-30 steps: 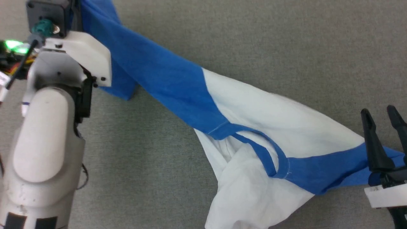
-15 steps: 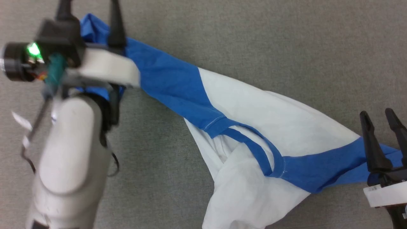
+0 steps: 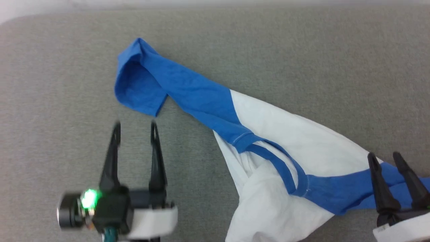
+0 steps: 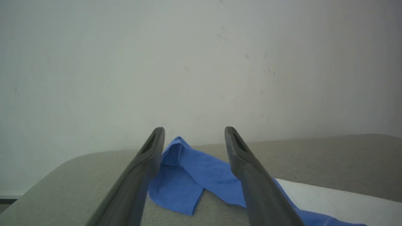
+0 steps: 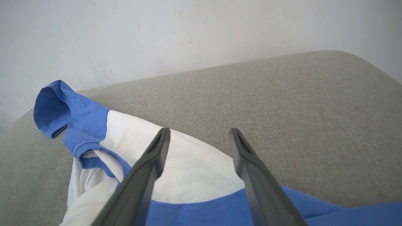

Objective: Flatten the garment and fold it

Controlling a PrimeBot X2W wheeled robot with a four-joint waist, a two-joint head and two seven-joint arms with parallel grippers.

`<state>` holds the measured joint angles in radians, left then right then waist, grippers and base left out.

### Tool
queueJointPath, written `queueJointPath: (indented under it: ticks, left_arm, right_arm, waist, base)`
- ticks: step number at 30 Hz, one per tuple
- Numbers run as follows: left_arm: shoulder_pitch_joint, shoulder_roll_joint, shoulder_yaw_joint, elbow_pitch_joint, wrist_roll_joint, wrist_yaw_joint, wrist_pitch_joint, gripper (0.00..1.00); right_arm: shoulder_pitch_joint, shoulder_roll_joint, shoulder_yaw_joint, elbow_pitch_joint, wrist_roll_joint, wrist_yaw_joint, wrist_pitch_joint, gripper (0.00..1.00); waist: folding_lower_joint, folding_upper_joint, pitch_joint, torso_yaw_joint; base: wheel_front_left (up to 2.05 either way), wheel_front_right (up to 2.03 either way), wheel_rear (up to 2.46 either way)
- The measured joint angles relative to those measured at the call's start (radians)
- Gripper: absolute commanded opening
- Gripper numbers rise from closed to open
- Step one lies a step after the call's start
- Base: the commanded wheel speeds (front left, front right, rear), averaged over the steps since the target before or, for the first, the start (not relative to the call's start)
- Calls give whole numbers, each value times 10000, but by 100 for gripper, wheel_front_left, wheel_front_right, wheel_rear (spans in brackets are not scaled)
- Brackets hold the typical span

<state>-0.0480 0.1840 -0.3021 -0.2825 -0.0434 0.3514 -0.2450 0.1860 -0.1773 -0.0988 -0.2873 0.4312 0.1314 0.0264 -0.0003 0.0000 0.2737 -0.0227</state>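
The garment [image 3: 285,148], a white shirt with blue sleeves and a blue collar band, lies rumpled across the grey surface. One blue sleeve stretches to the upper left and ends in a folded-over cuff [image 3: 136,84]; the other sleeve runs off to the lower right. My left gripper [image 3: 134,131] stands open below that cuff, apart from it, holding nothing. In the left wrist view the left gripper [image 4: 193,133] frames the blue sleeve end [image 4: 179,185]. My right gripper [image 3: 384,158] is open over the right blue sleeve; in the right wrist view the right gripper [image 5: 199,135] is above the white body [image 5: 188,169].
The grey cloth surface [image 3: 302,60] spreads all around the shirt, with its rounded far edge meeting a pale wall [image 4: 201,62]. The surface's left corner [image 3: 13,23] curves away at the upper left.
My left gripper has opened and let go of the blue sleeve, then drawn back toward me. The sleeve has dropped onto the surface. The head camera has also shifted.
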Motion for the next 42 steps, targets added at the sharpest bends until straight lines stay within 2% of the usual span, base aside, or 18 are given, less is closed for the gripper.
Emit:
queueJointPath:
  ticks: [4,7,9,15,18,24,28,29,30,31,36,42]
  left_arm:
    - [1182,-257,-42,-86,-107,341,-109,100]
    - [1285,-265,-42,-201,-121,370,-111,100]
    - [1249,-272,-61,-313,-104,353,-121,100]
    - [511,-428,-385,-336,113,176,-121,100]
    - [188,-619,-631,-263,209,174,-121,100]
    - [-8,-779,-857,-128,426,192,-121,100]
    - [-26,-790,-872,-48,439,192,-121,100]
    - [-28,-786,-872,-33,439,194,-121,100]
    - [-29,-777,-869,-17,439,194,-121,100]
    - [-30,-771,-865,-13,439,194,-121,100]
    - [-15,-671,-803,-25,430,205,-121,100]
    - [105,-604,-750,-132,359,238,-121,100]
  right_arm:
    - [282,130,-79,-92,-119,0,178,100]
    - [208,-366,-46,-207,-196,0,593,100]
    - [113,-1030,15,-188,-171,0,1235,100]
    - [20,-3705,186,370,414,2,3045,100]
    - [163,-4811,715,828,924,2,3829,100]
    - [333,-6305,2034,1287,1494,2,4215,100]
    - [-84,-6849,2901,1626,1308,0,3733,100]
    - [-222,-6861,3032,1797,1302,0,3578,27]
    - [-328,-6844,3160,1960,1264,0,3392,27]
    - [-424,-6840,3290,2094,1187,0,3231,0]
    - [-805,-6679,3177,2278,1248,0,2604,0]
    - [-1440,-6544,1741,815,2155,2,2293,0]
  waist:
    - [-1,0,-272,206]
    - [1,0,-323,352]
    - [1,0,-256,390]
    - [4,0,256,397]
    - [5,0,605,387]
    - [5,0,1200,392]
    - [4,0,1342,451]
    - [3,0,1326,473]
    - [2,0,1297,494]
    - [1,0,1259,515]
    - [3,0,1022,590]
    - [3,0,735,676]
  base:
    - [0,0,0]
    - [0,0,0]
    - [0,0,0]
    - [0,0,0]
    - [0,0,0]
    - [0,0,0]
    - [0,0,0]
    - [0,0,0]
    - [0,0,0]
    - [0,0,0]
    - [0,0,0]
    - [0,0,0]
